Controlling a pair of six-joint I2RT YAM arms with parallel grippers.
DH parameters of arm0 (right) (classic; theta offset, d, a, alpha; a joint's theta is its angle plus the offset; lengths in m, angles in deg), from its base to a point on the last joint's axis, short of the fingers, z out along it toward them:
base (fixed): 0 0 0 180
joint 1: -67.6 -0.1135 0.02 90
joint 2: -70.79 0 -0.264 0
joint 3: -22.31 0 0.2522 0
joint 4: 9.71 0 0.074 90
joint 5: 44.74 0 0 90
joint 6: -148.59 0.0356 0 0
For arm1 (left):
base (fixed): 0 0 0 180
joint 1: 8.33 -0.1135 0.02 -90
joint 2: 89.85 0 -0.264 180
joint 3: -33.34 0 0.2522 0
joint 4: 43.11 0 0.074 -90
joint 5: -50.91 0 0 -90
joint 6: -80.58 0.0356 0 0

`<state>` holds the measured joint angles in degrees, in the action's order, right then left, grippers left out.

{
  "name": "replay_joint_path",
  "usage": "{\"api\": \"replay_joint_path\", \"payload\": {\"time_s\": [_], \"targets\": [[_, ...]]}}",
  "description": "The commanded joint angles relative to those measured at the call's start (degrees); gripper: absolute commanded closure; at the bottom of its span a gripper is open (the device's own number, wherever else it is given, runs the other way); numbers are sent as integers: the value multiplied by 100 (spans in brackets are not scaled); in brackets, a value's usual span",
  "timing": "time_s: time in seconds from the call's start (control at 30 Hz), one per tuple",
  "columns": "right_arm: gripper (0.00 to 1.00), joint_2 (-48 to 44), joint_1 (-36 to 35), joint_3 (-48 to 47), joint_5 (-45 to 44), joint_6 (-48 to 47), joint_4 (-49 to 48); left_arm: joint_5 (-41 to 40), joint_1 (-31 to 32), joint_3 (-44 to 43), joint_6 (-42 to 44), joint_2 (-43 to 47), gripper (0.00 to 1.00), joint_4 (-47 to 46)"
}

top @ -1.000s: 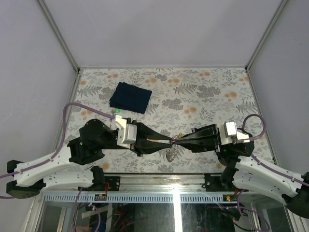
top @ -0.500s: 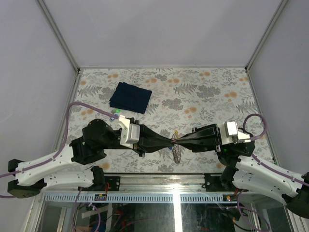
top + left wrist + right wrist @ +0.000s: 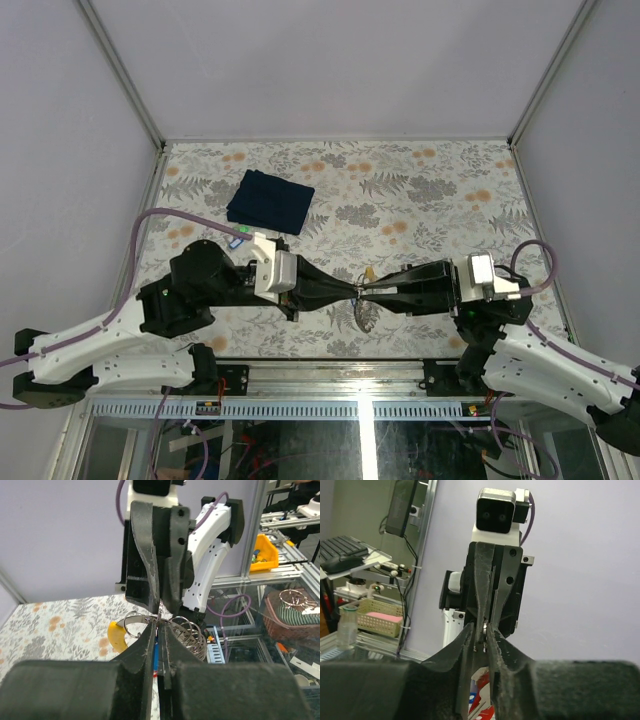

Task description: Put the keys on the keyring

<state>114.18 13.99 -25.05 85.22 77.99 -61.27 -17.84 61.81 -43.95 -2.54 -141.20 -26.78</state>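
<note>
Thin grey wire keyring (image 3: 141, 618), yellow key tag (image 3: 116, 636) just beside it.

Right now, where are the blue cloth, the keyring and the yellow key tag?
blue cloth (image 3: 270, 200), top view, its middle.
keyring (image 3: 140, 616), left wrist view, the loop's upper curve.
yellow key tag (image 3: 116, 636), left wrist view, its middle.

The top camera looks steeply down from behind the arm bases onto the floral-patterned table (image 3: 430, 190). The left wrist camera sits close behind the black two-fingered left claw (image 3: 159, 647), facing the right claw (image 3: 160, 607); the right wrist camera mirrors it. All share that tip-to-tip meeting.
</note>
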Motion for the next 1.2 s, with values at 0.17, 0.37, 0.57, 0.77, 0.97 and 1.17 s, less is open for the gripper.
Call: {"api": "replay_joint_path", "payload": {"time_s": [0.17, 0.37, 0.57, 0.77, 0.97, 1.17], "targets": [[67, -906, -5, -496, -492, -1704, 2387, -900, 42, -1562, 500, -414, 100, 2765], [66, -1266, -5, -594, -1034, -2424, 3898, -1551, 39, -2677, 634, -1235, 100, 4846], [65, -1406, -7, -432, -1140, -2630, 4422, -2002, 44, -3561, 735, -2038, 100, 6134], [65, -1501, -8, -81, -1141, -2772, 4562, -2291, 37, -4330, 715, -2770, 100, 7305], [66, -1582, -3, 194, -1122, -2804, 4543, -2644, 43, -4395, 600, -3142, 100, 7943], [66, -1364, -1, 322, -927, -2727, 4265, -2458, 38, -4550, 634, -3268, 100, 7936]]}}
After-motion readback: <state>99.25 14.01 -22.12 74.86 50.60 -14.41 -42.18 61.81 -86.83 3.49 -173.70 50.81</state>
